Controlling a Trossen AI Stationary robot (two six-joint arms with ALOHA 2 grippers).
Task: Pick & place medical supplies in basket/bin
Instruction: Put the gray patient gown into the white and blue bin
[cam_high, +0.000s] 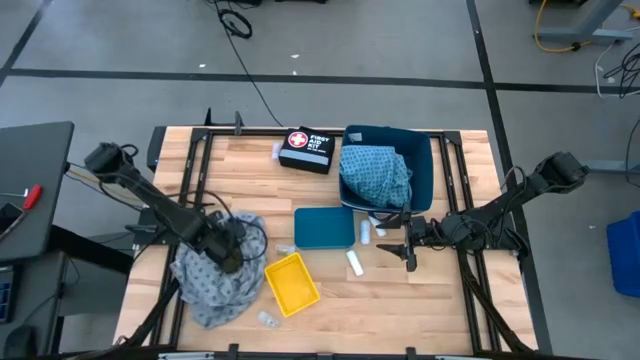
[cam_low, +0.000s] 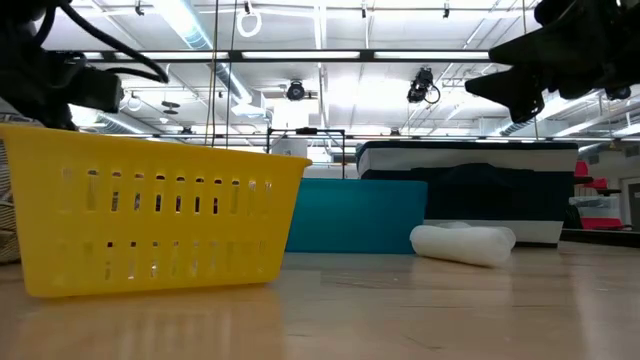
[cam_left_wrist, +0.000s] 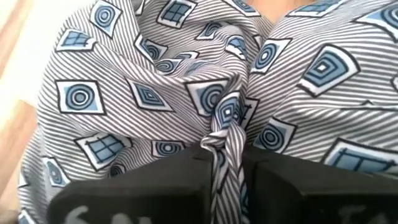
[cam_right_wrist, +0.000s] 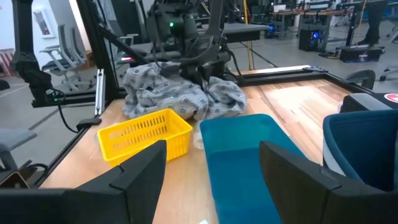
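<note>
a wooden table (cam_high: 460, 300) with a black frame stands on a grey workshop floor; the low view shows ceiling lights and racks beyond it.

left gripper (cam_left_wrist: 231, 163) – down on the grey cloth (cam_high: 212, 280) at the table's left front, jaws together and pinching a fold of the patterned fabric between the fingers (cam_left_wrist: 155, 186). the cloth lies crumpled, one edge touching the yellow basket (cam_high: 290, 283).

right gripper (cam_high: 409, 258) – well above the table beside the blue bin's front corner, jaws apart and holding nothing.

the blue-green cloth (cam_high: 375, 175) is bundled inside the dark blue bin (cam_high: 425, 165) at the table's rear. a teal lid (cam_high: 324, 227) lies flat in front of the bin, between it and the basket.

two white rolls on the wood: one (cam_high: 365, 232) just beside the lid's right edge, another (cam_high: 354, 263) near the right gripper. a clear packet (cam_high: 267, 319) lies near the front edge by the grey cloth.

a black first aid kit (cam_high: 306, 150) sits left of the bin.
</note>
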